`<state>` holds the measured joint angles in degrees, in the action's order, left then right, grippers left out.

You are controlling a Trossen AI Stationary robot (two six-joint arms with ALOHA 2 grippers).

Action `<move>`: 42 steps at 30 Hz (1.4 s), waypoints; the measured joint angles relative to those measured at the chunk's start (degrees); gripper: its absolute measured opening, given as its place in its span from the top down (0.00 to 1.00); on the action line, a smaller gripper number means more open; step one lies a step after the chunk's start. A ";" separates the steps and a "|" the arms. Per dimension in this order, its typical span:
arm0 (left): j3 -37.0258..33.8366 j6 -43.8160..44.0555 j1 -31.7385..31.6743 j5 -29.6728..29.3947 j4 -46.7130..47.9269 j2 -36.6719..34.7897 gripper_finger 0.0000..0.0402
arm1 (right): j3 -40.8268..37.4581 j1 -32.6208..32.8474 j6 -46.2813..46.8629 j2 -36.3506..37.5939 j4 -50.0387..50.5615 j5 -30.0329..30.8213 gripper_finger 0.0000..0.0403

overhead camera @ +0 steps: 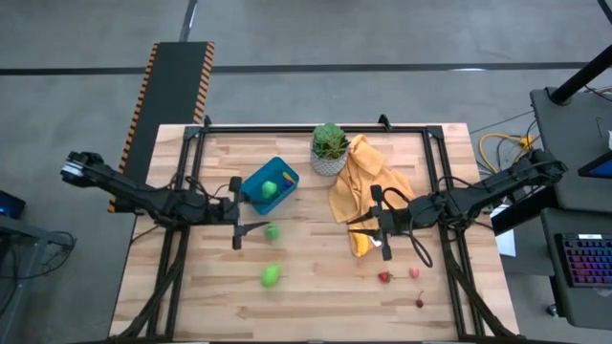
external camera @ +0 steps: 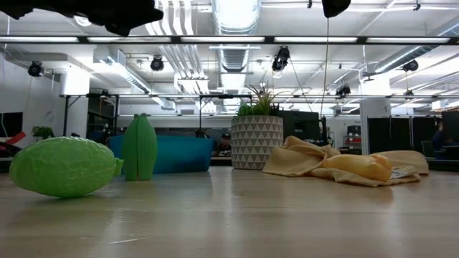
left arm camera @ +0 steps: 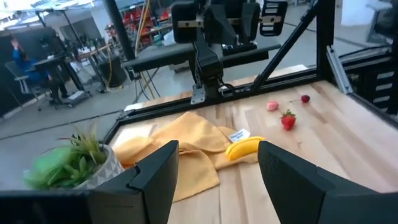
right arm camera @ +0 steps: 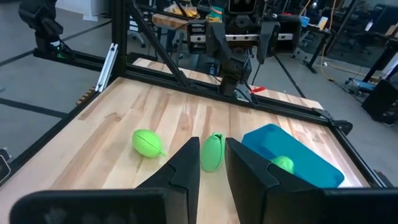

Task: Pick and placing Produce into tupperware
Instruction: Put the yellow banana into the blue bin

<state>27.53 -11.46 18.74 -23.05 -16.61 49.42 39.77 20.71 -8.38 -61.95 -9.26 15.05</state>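
Observation:
The blue tupperware (overhead camera: 270, 184) sits at the table's middle left with a green piece (overhead camera: 270, 188) inside. An upright green piece (overhead camera: 273, 230) stands just near of it, and a rounded green one (overhead camera: 271, 275) lies nearer still. The yellow banana (overhead camera: 361, 244) rests against a yellow cloth. A red strawberry (overhead camera: 384, 277), a pink piece (overhead camera: 415, 272) and a cherry (overhead camera: 419, 302) lie on the right. No eggplant shows. My left gripper (overhead camera: 239, 212) hovers open beside the tupperware. My right gripper (overhead camera: 376, 220) hovers by the banana, narrowly open (right arm camera: 212, 148).
A white patterned plant pot (overhead camera: 329, 151) stands at the far edge, and the yellow cloth (overhead camera: 368, 182) is crumpled beside it. A black frame (overhead camera: 316, 127) rims the table. Bare wood lies along the near edge (overhead camera: 316, 315).

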 joint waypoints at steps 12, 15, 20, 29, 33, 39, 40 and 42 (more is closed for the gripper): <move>0.50 -0.99 0.00 -0.07 -1.44 -0.09 0.49 | 0.05 0.00 3.06 0.00 0.04 0.01 0.83; 0.37 -0.99 0.00 -0.08 -1.11 -0.37 0.49 | 0.83 0.02 5.06 -0.02 -0.04 -0.83 0.83; 0.32 -0.96 0.00 -0.09 -0.84 0.05 0.49 | 0.83 0.02 3.95 -0.02 0.05 -2.19 0.83; 0.28 -0.97 0.00 -0.11 -0.80 0.43 0.49 | 0.83 0.07 5.16 -0.39 1.12 -9.51 0.54; 0.28 -0.98 0.00 -0.12 -0.80 0.43 0.49 | 0.82 0.00 4.95 -0.50 0.29 -9.01 0.40; 0.28 -0.96 0.00 -0.13 -0.80 0.43 0.49 | 0.81 0.02 5.60 -0.40 0.37 -9.01 0.34; 0.28 -0.96 0.00 -0.13 -0.79 0.43 0.49 | 0.81 0.02 6.09 -0.39 0.39 -8.98 0.34; 0.28 -0.96 0.00 -0.13 -0.73 0.43 0.49 | 0.81 0.02 7.72 -0.45 0.46 -8.90 0.34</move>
<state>27.81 -12.43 18.74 -23.18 -17.33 49.84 40.58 20.73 -0.66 -62.40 -8.80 6.14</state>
